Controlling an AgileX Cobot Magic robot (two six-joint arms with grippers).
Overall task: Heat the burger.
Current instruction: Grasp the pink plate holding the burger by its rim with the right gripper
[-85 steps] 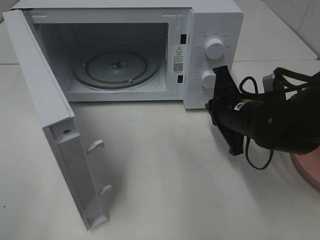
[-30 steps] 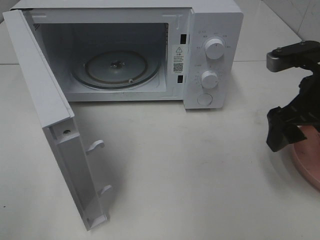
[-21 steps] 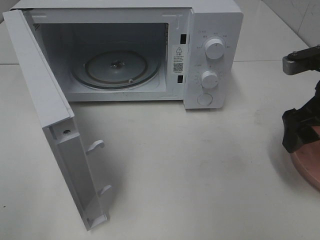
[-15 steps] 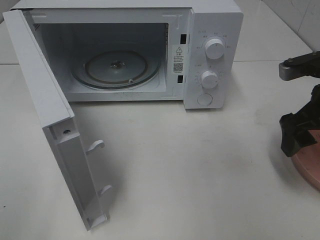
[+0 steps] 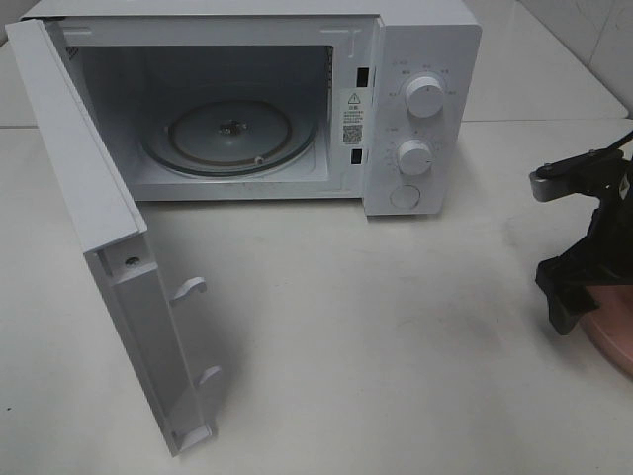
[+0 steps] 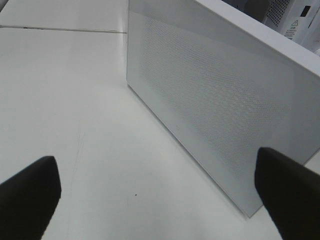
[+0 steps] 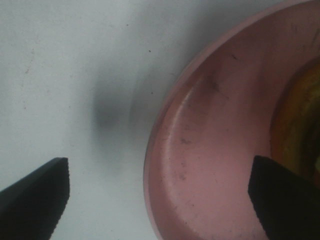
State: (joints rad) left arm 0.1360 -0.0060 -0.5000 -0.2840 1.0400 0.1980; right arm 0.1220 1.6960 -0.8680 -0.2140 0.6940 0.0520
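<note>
The burger [image 7: 300, 125] shows only as a brown and yellow edge on the round pink plate [image 7: 210, 150] in the right wrist view. My right gripper [image 7: 157, 192] hangs open just above the plate's near rim, one finger over the table and one over the plate. From the high camera it stands at the table's right edge [image 5: 574, 292] over the plate [image 5: 611, 336]; the burger is out of that frame. The white microwave [image 5: 415, 59] has its door [image 5: 109, 237] swung wide open, with a glass turntable [image 5: 229, 134] inside. My left gripper [image 6: 160, 192] is open, facing the door's outer face [image 6: 215, 105].
Two knobs [image 5: 424, 96] and a round button [image 5: 404, 196] sit on the microwave's control panel. The open door juts out over the left part of the white table [image 5: 376, 336]. Door latch hooks [image 5: 188, 287] stick out toward the table's middle.
My right arm has swung away from the microwave's control panel to the right edge and come down over the pink plate. The left gripper and the door have not moved.
</note>
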